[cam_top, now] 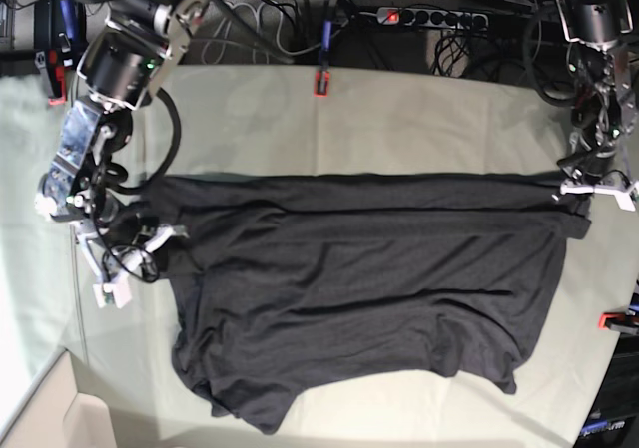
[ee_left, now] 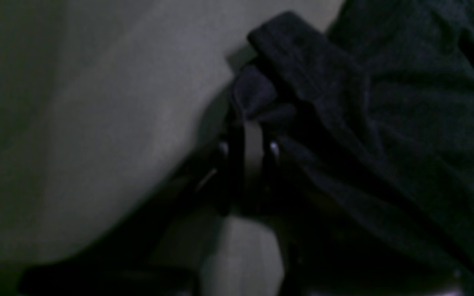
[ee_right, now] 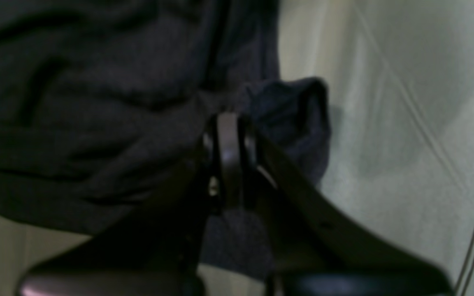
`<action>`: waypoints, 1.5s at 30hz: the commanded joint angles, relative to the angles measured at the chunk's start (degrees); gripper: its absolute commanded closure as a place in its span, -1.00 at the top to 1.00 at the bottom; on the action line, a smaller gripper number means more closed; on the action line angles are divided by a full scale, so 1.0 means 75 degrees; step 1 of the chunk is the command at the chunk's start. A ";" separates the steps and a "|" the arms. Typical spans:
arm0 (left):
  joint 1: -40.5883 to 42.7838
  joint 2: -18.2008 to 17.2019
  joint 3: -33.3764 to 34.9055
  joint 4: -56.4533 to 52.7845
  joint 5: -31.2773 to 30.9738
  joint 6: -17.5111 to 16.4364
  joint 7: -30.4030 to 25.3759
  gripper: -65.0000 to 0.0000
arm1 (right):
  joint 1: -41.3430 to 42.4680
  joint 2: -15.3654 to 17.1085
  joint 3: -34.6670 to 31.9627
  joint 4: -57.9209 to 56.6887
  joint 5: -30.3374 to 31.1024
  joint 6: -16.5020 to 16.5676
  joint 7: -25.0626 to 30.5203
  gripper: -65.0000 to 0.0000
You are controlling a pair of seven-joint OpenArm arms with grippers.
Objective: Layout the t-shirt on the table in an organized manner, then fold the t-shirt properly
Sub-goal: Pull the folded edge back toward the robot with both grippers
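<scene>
The dark charcoal t-shirt (cam_top: 369, 278) lies spread wide across the pale grey-green table (cam_top: 399, 119), its far edge pulled fairly straight and its near edge rumpled. No print shows. At the shirt's right end my left gripper (cam_top: 577, 191) is shut on a corner of it. The left wrist view shows that gripper (ee_left: 253, 123) pinching a fold of the t-shirt (ee_left: 385, 102) just above the table (ee_left: 97, 123). At the shirt's left end my right gripper (cam_top: 160, 236) is over it, shut on nothing. In the right wrist view that gripper (ee_right: 231, 119) is shut and empty above the t-shirt fabric (ee_right: 97, 102).
Red clamps sit at the table's far edge (cam_top: 321, 83) and right edge (cam_top: 611, 320). A power strip (cam_top: 419, 16) and cables lie behind the table. A cardboard box (cam_top: 40, 418) stands off the near left corner.
</scene>
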 commanded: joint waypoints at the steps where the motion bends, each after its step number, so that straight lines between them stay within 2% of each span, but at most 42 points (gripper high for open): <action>1: -0.0059 -0.0166 -0.0045 0.0131 0.0001 -0.0010 -0.0162 -1.00 | 0.0017 0.0061 -0.0120 0.0175 0.0115 0.0048 0.0142 -0.83; 4: -0.0071 -0.0166 -0.0045 0.0131 0.0001 -0.0010 -0.0162 -1.00 | -0.0194 0.0073 -0.0378 0.0433 0.0115 0.0048 0.0118 -0.48; 9: -0.0071 -0.0166 -0.0045 0.0131 0.0001 -0.0010 -0.0162 -1.00 | -0.0675 0.0061 -0.0307 0.0902 0.0115 0.0048 0.0188 0.12; 12: -0.0071 -0.0166 -0.0045 0.0131 0.0001 -0.0010 -0.0162 -1.00 | -0.0839 0.0061 0.0021 0.0925 0.0115 0.0048 0.0200 0.33; 17: -0.0071 -0.0166 -0.0045 0.0131 0.0001 -0.0010 -0.0162 -1.00 | -0.1050 0.0061 0.0349 0.0902 0.0115 0.0048 0.0235 0.37; 27: -0.0071 -0.0166 -0.0045 0.0119 0.0001 -0.0010 -0.0162 -1.00 | -0.1366 0.0202 0.0349 -0.0400 0.0115 0.0048 0.1372 0.36; 30: -0.0059 -0.0166 -0.0045 0.0119 0.0001 -0.0010 -0.0162 -1.00 | -0.1366 0.0214 0.0349 -0.0693 0.0115 0.0048 0.1431 0.30; 33: -0.0059 -0.0166 -0.0045 0.0119 0.0001 -0.0010 -0.0162 -1.00 | -0.1366 0.0225 0.0337 -0.0939 0.0115 0.0048 0.1431 0.04; 35: -0.0059 -0.0166 -0.0045 0.0119 0.0001 -0.0010 -0.0151 -1.00 | -0.1366 0.0225 0.0337 -0.0962 0.0115 0.0048 0.1431 -0.31; 37: -0.0048 -0.0166 -0.0045 0.0119 0.0001 -0.0010 -0.0139 -1.00 | -0.1366 0.0225 0.0337 -0.0915 0.0115 0.0048 0.1396 -0.81; 38: 0.0011 -0.0166 -0.0045 0.0119 0.0001 -0.0010 -0.0139 -1.00 | -0.1378 0.0225 0.0349 -0.0892 0.0115 0.0048 0.1349 -1.00; 41: 0.0140 -0.0166 -0.0045 0.0225 -0.0010 -0.0010 -0.0139 -1.00 | -0.1765 0.0331 0.0466 -0.0329 0.0126 0.0048 0.1290 -1.00; 45: 0.0726 -0.0166 -0.0056 0.1128 -0.0057 -0.0010 -0.0139 -1.00 | -0.2445 0.0342 0.0466 0.0925 0.0126 0.0048 0.1290 -1.00</action>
